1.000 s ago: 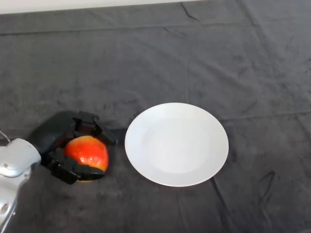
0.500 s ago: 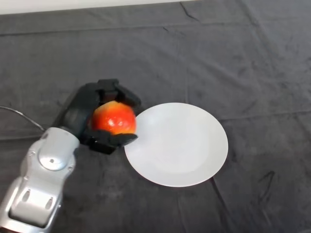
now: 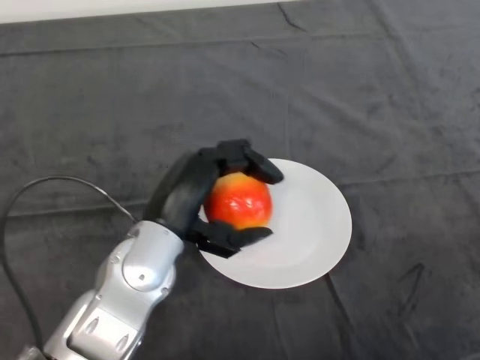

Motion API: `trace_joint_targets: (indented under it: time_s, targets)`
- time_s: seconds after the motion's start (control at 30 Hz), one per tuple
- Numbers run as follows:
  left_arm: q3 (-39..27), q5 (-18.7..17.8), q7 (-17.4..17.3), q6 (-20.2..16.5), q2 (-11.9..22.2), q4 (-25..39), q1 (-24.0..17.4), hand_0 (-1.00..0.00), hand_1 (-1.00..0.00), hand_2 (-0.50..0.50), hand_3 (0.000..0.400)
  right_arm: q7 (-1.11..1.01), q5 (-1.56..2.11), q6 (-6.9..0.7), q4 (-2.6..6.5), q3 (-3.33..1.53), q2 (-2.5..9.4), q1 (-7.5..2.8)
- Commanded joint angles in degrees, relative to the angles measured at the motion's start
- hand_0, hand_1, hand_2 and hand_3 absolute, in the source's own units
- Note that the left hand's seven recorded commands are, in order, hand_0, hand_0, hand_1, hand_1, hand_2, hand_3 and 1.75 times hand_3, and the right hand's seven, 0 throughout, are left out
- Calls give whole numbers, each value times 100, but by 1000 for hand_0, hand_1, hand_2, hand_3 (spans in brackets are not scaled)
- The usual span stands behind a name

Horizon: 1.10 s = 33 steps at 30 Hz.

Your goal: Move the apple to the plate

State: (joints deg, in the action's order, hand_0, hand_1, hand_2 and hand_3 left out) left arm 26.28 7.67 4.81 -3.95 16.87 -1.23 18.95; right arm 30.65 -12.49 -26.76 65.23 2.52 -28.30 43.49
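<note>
A: Well, from the head view, the left hand (image 3: pixel 184 196) has its fingers (image 3: pixel 251 161) and thumb curled around the apple (image 3: pixel 238 200), over the plate (image 3: pixel 319 225)'s left part.

B: Released from this height, it might roll off the rim.

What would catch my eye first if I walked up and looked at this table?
Most likely the bright red-and-yellow apple, gripped by the robot's black left hand, whose fingers curl over its top while the thumb sits under it. It appears over the left part of a plain white plate near the middle of the dark cloth. The silver-grey arm reaches in from the lower left.
</note>
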Motion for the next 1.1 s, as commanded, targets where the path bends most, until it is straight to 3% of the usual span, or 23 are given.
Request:
trace_joint_targets:
  time_s: [0.03, 0.4, 0.8, 0.83, 0.87, 0.9, 0.93, 1.1]
  targets:
    - [145, -153, 38, 193, 121, -299, 176, -1000, -902, -49, 400, -50, -1, -76, 18, -7, -39, -224]
    - [512, -260, -229, 374, 248, -568, 205, -1000, -875, -63, 400, -50, -4, -79, 19, -5, -39, -222]
    - [660, -204, -542, 212, 370, -649, 296, -1000, -831, -84, 400, -49, -7, -80, 27, -3, -38, -217]
    - [665, -191, -560, 194, 376, -642, 300, -945, -686, -129, 378, -48, -7, -80, 27, -3, -38, -217]
    - [671, -180, -568, 187, 379, -644, 300, -894, -631, -131, 358, -48, -7, -80, 28, -3, -38, -217]
    - [678, -168, -573, 182, 379, -646, 299, -545, 0, -273, 218, -48, -7, -80, 29, -3, -38, -216]
    - [685, -153, -582, 174, 380, -649, 300, 0, 0, 0, 0, -48, -8, -80, 29, -3, -38, -216]
    - [664, -126, -644, 143, 410, -646, 331, 0, 0, 0, 0, -47, -8, -79, 32, -2, -38, -214]
